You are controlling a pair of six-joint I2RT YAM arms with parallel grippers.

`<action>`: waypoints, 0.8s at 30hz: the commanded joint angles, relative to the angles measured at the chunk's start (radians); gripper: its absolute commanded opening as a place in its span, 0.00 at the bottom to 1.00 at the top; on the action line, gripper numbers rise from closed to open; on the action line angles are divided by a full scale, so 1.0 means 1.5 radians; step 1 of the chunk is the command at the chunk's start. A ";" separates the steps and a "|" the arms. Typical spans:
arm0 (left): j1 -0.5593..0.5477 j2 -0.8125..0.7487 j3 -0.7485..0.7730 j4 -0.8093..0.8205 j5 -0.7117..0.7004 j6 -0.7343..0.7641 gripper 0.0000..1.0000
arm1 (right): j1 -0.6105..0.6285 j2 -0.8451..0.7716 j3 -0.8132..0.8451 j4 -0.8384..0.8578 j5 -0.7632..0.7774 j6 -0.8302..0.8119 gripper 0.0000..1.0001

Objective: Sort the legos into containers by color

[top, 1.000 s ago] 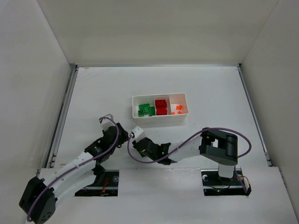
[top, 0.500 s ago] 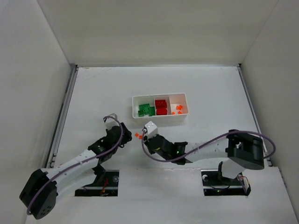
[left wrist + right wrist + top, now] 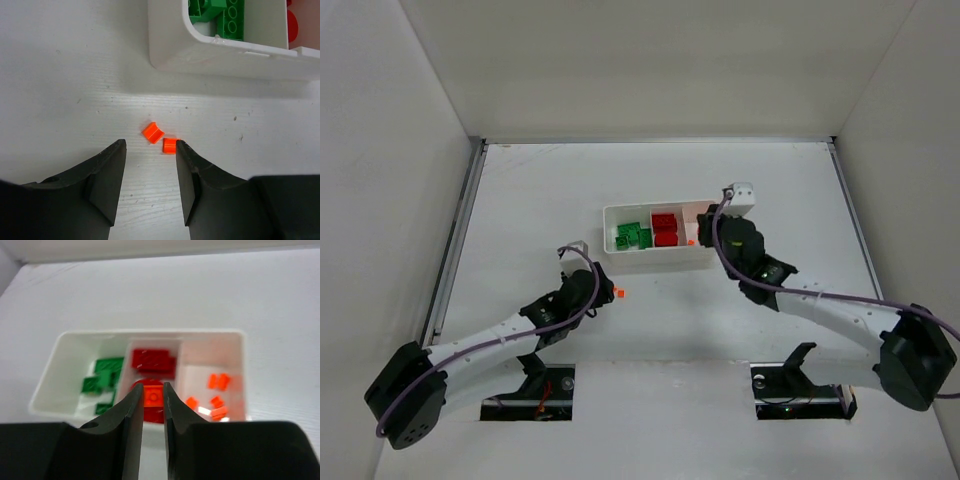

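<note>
Our right arm's jaws are pinched almost shut on one tiny orange plastic bit [image 3: 151,394], held above the white rectangular plastic tray [image 3: 150,333]. Our left arm's jaws stand wide apart and empty, low over the white counter [image 3: 60,75], with two more orange bits [image 3: 152,132] just ahead of them, outside the tray's wall. Inside, green bricks [image 3: 631,236] sit in the left compartment, red blocks [image 3: 664,229] in the middle one and orange pieces [image 3: 218,390] in the right. We judge the sorting nearly done, with three orange bits left to drop in.
</note>
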State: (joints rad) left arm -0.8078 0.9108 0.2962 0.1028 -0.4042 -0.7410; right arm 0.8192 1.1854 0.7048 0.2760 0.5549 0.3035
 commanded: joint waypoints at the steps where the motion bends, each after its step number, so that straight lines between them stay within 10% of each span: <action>1: -0.008 0.017 0.033 0.040 -0.025 0.024 0.41 | -0.080 0.022 0.000 -0.016 -0.051 0.014 0.20; 11: -0.013 0.068 0.036 0.059 -0.032 0.046 0.36 | -0.120 0.140 0.046 -0.010 -0.077 0.001 0.22; 17: -0.006 0.089 0.034 0.058 -0.032 0.055 0.32 | -0.120 0.142 0.045 0.011 -0.067 0.001 0.47; 24: -0.015 0.115 0.038 0.043 -0.032 0.071 0.27 | -0.108 0.113 0.032 0.024 -0.065 -0.001 0.51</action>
State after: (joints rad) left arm -0.8238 1.0794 0.3153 0.1600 -0.4309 -0.6609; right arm 0.6430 1.3956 0.7303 0.2474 0.4519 0.3080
